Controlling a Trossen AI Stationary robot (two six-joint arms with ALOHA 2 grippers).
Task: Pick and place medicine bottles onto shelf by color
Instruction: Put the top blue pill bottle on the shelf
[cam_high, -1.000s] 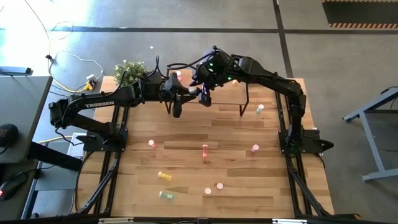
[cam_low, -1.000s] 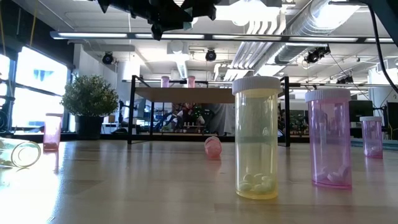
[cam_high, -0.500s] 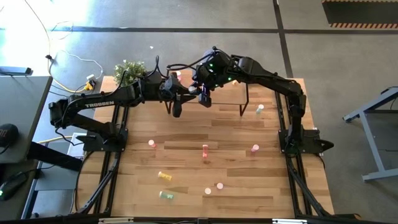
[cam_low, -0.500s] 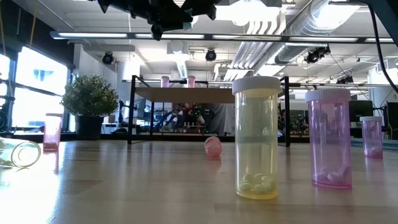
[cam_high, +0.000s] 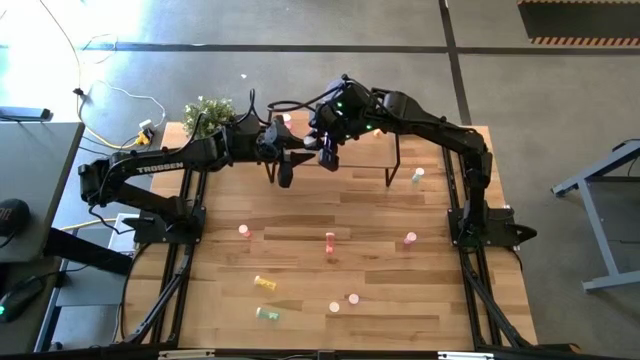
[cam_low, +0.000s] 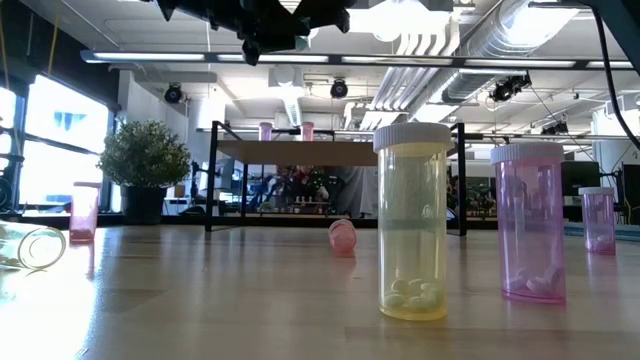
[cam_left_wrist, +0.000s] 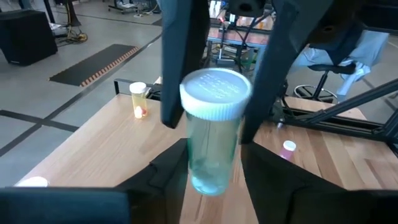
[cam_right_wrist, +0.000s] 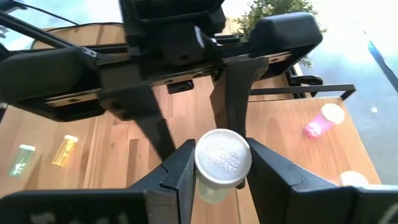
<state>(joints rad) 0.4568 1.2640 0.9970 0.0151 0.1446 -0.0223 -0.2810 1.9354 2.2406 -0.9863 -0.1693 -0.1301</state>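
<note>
— So where is the pale green bottle (cam_left_wrist: 214, 130) right now?

— Up in the air, above the far part of the table (cam_high: 350, 210), over the shelf (cam_low: 330, 152), with both grippers meeting on it. The right gripper (cam_right_wrist: 221, 169) has its fingers closed against the white cap. The left gripper (cam_left_wrist: 214, 182) flanks the lower body, though we cannot tell whether it is clamping or loose.

— Then we judge this a handover, left to right?

— Likely. To do it well, we should make sure the right hold on the cap is firm before the left one lets go fully. A cap hold is shallow, so the bottle may tilt or slip.

— And after that?

— We back the left arm straight away from the bottle without brushing it. Then we carry the bottle down to the shelf, keeping it upright, and set it apart from the two pink bottles (cam_low: 265, 130) standing at the shelf's left end.
</note>
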